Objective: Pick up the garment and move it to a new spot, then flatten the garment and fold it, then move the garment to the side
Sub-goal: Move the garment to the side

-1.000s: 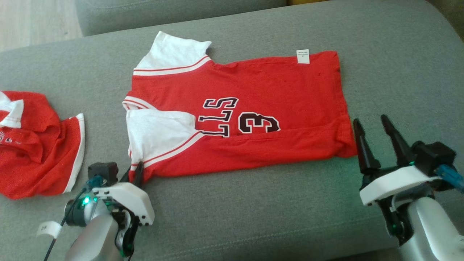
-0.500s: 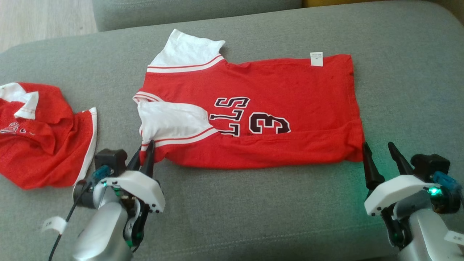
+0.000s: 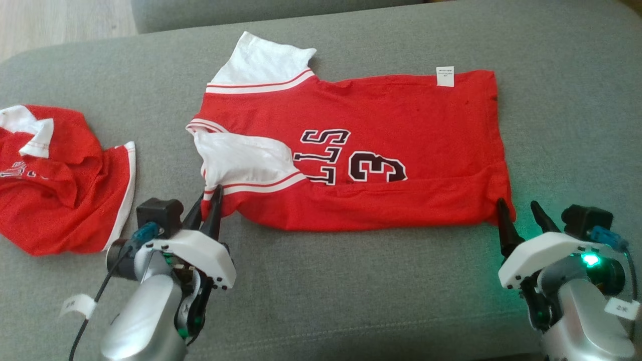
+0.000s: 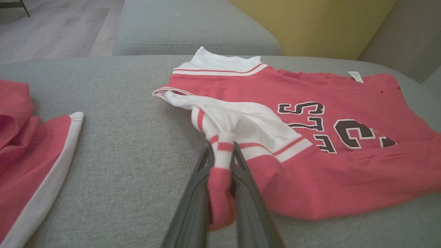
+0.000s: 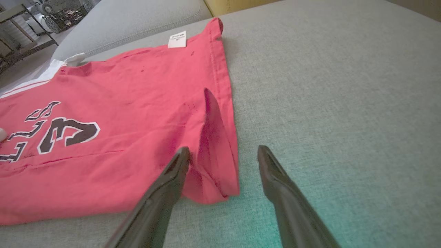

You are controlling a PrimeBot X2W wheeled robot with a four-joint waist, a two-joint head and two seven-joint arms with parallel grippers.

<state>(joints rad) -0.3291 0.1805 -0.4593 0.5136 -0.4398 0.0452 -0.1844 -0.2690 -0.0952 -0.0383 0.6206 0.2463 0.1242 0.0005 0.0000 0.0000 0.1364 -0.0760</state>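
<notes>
A: What is everything lying on?
B: A grey couch. Its seat runs the whole width of the head view.

A: And the shirt?
B: The red shirt lies flat near the middle of the seat. Its neck end points left and its hem points right. The near long edge is folded over onto the front.

A: Anything else in red?
B: A second red garment with white trim sits crumpled at the far left, well apart from the shirt.

A: How are the sleeves?
B: The far white sleeve sticks out flat. The near white sleeve is turned in over the chest, beside the dark letters.

A: What about the left gripper?
B: It is at the shirt's near left corner. Its fingers are almost together, pinching a bunch of striped sleeve edge and red cloth.

A: And the right gripper?
B: Its fingers are spread wide and clamp nothing. In the right wrist view, the shirt's near right corner lies between them.

A: Anything smaller?
B: A white label lies on the far edge, near the hem.
</notes>
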